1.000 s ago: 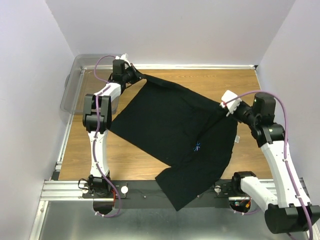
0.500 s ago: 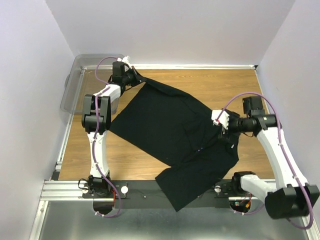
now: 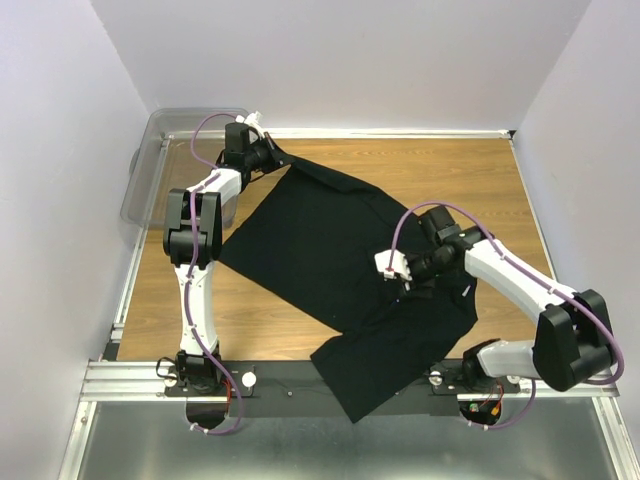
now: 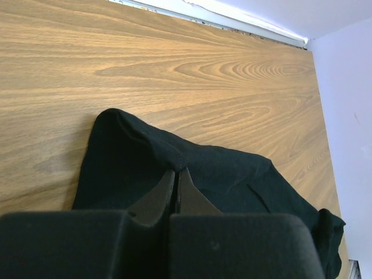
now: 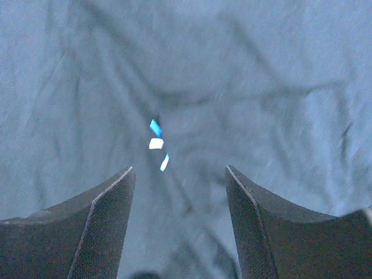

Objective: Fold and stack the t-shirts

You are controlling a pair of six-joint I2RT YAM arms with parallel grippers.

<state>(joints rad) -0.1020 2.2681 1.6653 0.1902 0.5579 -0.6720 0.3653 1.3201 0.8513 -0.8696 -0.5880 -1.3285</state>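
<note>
lying beneath spread right jaws, t-shirt [image 3: 320, 240], corner pinched between left jaws

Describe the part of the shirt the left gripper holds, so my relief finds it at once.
On the wooden table, look to the far left corner, beside the clear plastic bin. There the left gripper is shut on one corner of the black t-shirt. It is the only part drawn out to a point; the rest lies spread.
</note>
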